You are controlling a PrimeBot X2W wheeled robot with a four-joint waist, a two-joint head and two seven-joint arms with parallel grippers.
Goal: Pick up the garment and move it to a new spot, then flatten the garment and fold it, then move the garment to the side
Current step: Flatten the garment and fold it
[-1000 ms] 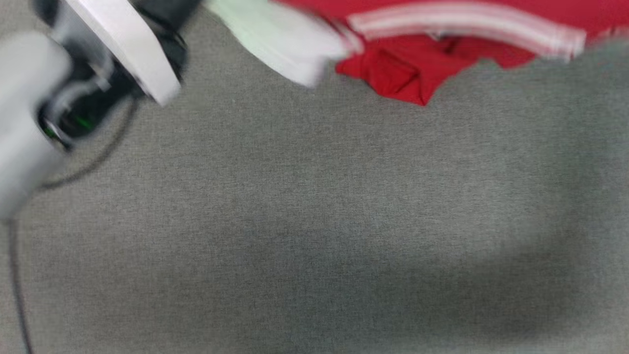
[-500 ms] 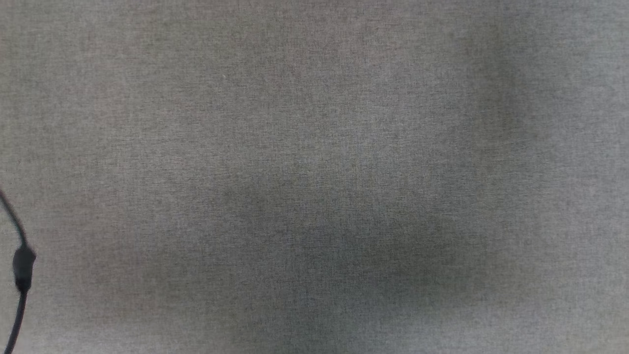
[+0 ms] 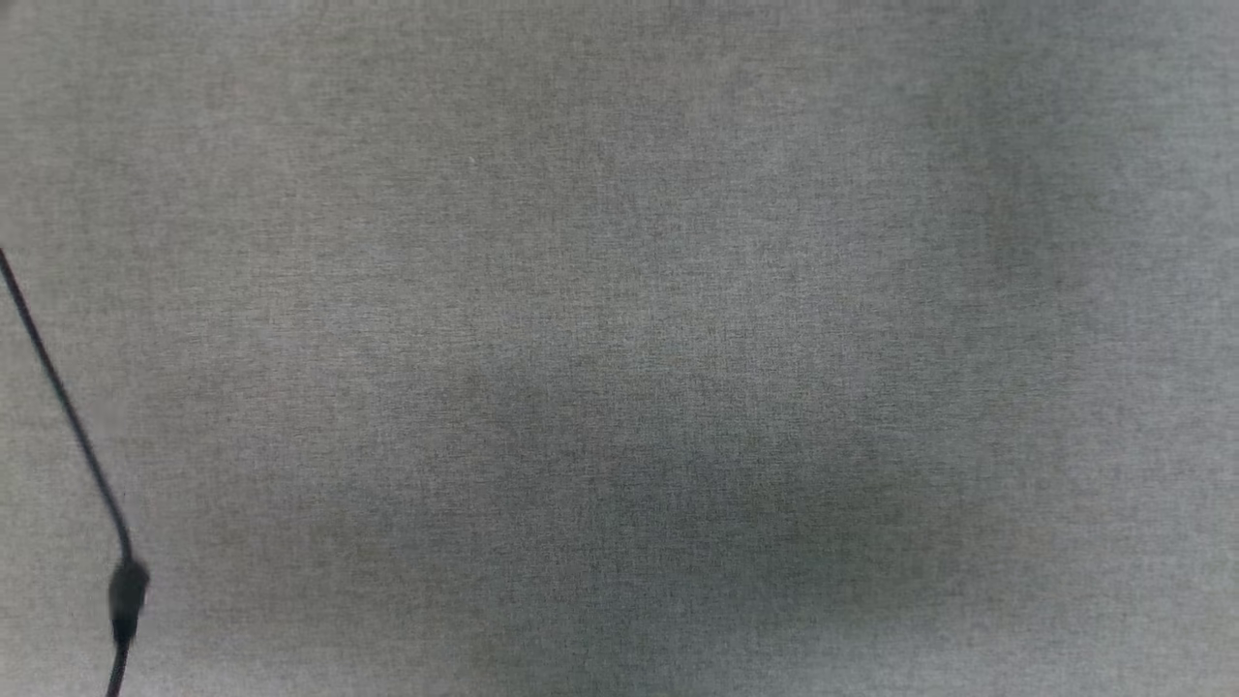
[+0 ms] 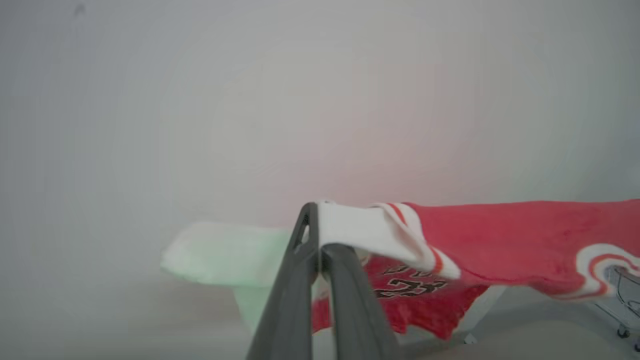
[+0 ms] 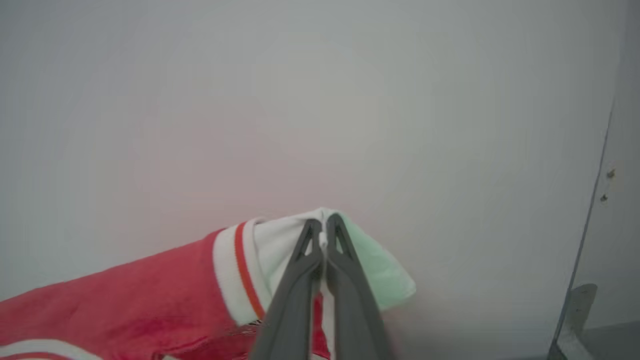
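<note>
Head view: grey cloth surface (image 3: 619, 290) with a thin dark cable (image 3: 68, 416) at its left edge.
Left wrist view: left gripper (image 4: 320, 230), fingers pressed together on a white sleeve of the garment (image 4: 500, 240), which hangs in the air before a pale wall (image 4: 200, 100), its red body stretching rightward.
Right wrist view: right gripper (image 5: 324, 225), fingers likewise clamped on a white sleeve; the red body trails to the lower left.

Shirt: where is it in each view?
Head view: grey surface, black cable at left.
Left wrist view: shirt lower right, white sleeve pinched in left gripper.
Right wrist view: shirt lower left, white sleeve pinched in right gripper.
Shared landmark: striped trim beside each white sleeve.
</note>
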